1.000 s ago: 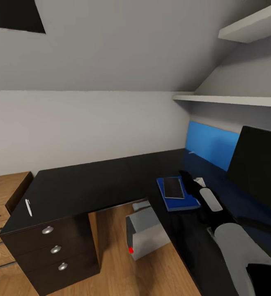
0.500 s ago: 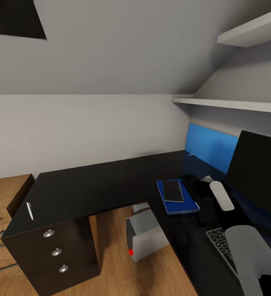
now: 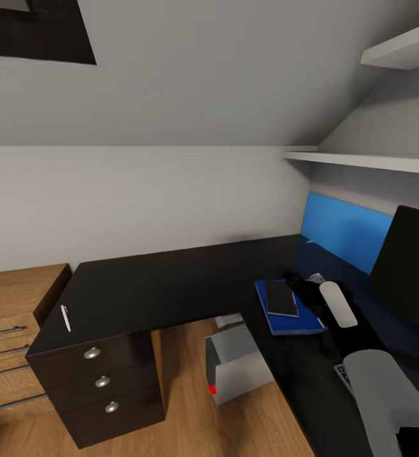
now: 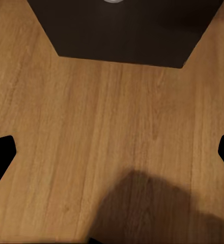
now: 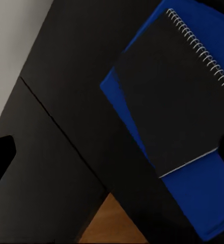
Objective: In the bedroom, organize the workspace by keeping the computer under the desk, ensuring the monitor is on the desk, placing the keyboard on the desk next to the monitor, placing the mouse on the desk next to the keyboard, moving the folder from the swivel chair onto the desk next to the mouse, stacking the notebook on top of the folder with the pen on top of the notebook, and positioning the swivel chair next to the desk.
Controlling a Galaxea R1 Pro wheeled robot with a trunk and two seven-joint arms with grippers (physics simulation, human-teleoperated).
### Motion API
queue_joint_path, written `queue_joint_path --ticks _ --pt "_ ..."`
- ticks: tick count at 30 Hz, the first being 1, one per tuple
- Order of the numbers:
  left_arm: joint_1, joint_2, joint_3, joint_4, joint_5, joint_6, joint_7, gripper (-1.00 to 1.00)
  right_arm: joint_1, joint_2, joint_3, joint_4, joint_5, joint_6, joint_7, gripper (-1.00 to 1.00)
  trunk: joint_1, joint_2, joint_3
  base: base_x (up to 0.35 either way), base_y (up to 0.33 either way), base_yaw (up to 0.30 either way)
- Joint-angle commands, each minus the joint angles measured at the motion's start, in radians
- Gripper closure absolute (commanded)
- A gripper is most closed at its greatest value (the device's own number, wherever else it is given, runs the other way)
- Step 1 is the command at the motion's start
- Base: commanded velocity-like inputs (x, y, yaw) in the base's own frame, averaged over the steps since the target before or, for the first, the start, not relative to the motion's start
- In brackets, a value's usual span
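the right pincer [image 3: 298,284] is hanging over the desk [image 3: 171,285], just beside the stack, and holding nothing; the right wrist view is showing its two dark fingertips at opposite edges with bare desk and stack between them, so the jaws are standing wide apart. directly below and ahead of it the black notebook [image 5: 178,96] is lying flat on the blue folder [image 5: 203,203], spiral edge turned away from the desk's front edge, blue showing past the notebook's sides. judgement: the folder goes underneath as the wider base, so the smaller notebook is sitting stable on it.

the pen [image 3: 65,317] is lying well apart from this pincer, at the far end of the desk's other wing, above the drawer unit [image 3: 101,381]. it is not yet on the notebook, so that step looks outstanding.

the left pincer [image 4: 112,152] is pointing down at the wood floor [image 4: 91,127], fingertips spread wide, empty.

beyond the right pincer the monitor [image 3: 412,266] is standing on the desk before the blue back panel [image 3: 343,231]; below the desk edge the grey computer [image 3: 238,365] is sitting on the floor, part under the top. a corner of the keyboard [image 3: 341,371] is peeking out beside the right forearm.
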Motion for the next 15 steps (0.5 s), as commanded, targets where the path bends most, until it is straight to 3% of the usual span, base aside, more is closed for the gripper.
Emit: queue_joint_path --ticks 1,4,5,10,12,15 --pt "-0.001 0.000 -0.004 0.000 0.010 -0.005 0.004 -1.00 0.000 0.000 0.003 -0.002 -0.008 0.002 -0.008 -1.00 0.000 -0.001 -0.001 0.000 0.000 0.274" --pt "-0.001 0.000 -0.004 0.000 0.010 -0.005 0.004 -1.00 0.000 0.001 0.051 -0.003 -0.005 0.002 -0.008 -1.00 0.000 -0.001 -0.001 0.000 0.000 0.277" --pt "-0.001 0.000 -0.003 0.000 0.010 -0.004 0.005 -1.00 0.000 0.001 0.108 -0.005 -0.003 -0.005 -0.009 -1.00 0.000 -0.001 -0.001 0.000 0.000 0.280" --pt "-0.001 0.001 -0.003 0.001 0.010 -0.004 0.006 -1.00 0.000 0.001 0.198 -0.006 -0.002 -0.065 -0.010 -1.00 0.000 -0.001 -0.001 0.000 0.000 0.280" --pt "-0.001 0.001 -0.003 0.001 0.009 -0.004 0.006 -1.00 0.000 0.001 0.260 -0.006 -0.002 -0.098 -0.013 -1.00 0.000 -0.001 -0.001 0.000 0.000 0.281" --pt "-0.001 0.000 -0.004 0.001 0.009 -0.004 0.006 -1.00 0.000 0.001 0.318 -0.006 -0.001 -0.116 -0.014 -1.00 0.000 -0.001 -0.001 0.000 0.000 0.281"
